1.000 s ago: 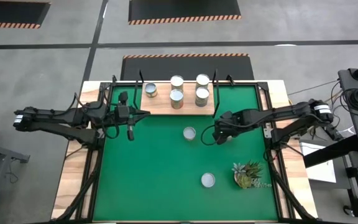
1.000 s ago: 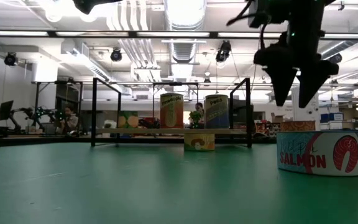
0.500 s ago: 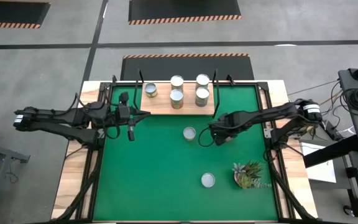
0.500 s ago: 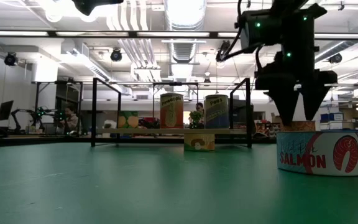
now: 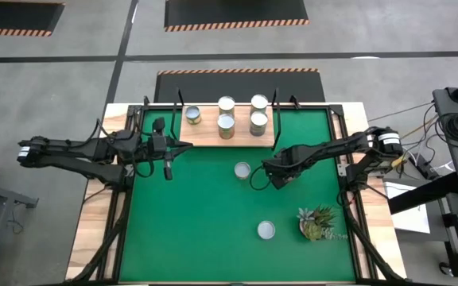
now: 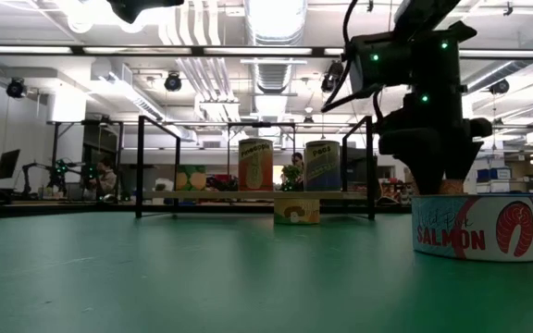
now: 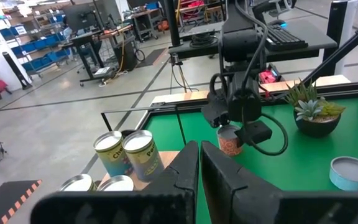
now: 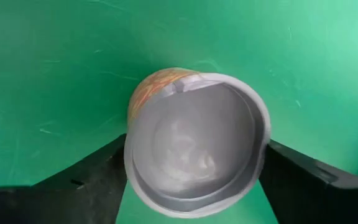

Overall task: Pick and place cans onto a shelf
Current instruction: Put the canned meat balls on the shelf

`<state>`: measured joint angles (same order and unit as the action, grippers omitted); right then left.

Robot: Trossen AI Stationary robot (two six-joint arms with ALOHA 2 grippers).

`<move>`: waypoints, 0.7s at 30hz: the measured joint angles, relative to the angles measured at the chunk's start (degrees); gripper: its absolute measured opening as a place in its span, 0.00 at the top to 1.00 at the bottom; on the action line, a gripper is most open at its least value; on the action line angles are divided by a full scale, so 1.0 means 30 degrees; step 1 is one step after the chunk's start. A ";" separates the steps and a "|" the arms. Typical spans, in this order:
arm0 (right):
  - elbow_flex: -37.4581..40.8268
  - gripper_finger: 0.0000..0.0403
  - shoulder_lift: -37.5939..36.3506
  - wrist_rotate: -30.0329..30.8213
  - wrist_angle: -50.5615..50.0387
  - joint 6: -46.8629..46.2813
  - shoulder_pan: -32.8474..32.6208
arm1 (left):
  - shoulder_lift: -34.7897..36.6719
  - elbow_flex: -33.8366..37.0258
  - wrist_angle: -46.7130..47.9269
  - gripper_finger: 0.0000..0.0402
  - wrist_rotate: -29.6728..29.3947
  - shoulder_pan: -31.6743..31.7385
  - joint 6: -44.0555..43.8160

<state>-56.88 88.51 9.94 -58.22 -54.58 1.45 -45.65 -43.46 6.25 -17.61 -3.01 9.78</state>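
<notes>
Well, the right arm reaches in from 3 o'clock, long and low, with its wrist bent so the fingers point down at the green mat [image 5: 181, 230]. The right gripper [image 5: 290, 171] is over one can [image 5: 242, 168] that stands near the middle of the mat. In the right wrist view, the can's shiny round top fills the space between the two dark fingers [image 8: 82, 177]. One finger is on each side of the can, so the gripper is spread wide around it. I cannot tell if the fingers press on the can.

The left arm comes in from 9 o'clock and stays near that side of the mat, up in the air. The left gripper [image 7: 199, 155] points across the table toward 3 o'clock. Its two fingers are squeezed close with only a thin crack between them, and they hold nothing.

The shelf [image 5: 205, 137] lies at the 12 o'clock edge of the mat. Five cans [image 5: 227, 104] stand on it, and they are well apart from the can under the right gripper. Another can, a flat salmon can [image 5: 266, 230], sits alone near 6 o'clock. A small plant [image 5: 316, 222] sits beside it, toward 4 o'clock.
</notes>
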 joint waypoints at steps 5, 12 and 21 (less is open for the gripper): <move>-0.0046 0.32 -0.0788 -0.0322 0.0032 0.0055 -0.0017 | 0.0288 0.0033 0.0717 1.00 0.0001 0.0000 0.0776; -0.2065 0.29 -0.2355 -0.0102 0.0008 0.0424 -0.0183 | 0.2139 0.1310 -0.0696 1.00 0.0007 0.0000 0.1470; -0.7360 0.31 -0.1804 0.2898 0.0081 0.2820 -0.1158 | 0.3822 0.1800 -0.0770 1.00 0.0006 0.0000 0.1581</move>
<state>-78.96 83.10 18.63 -57.97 -46.12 -2.02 -34.18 -38.06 3.94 -17.59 -3.01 14.52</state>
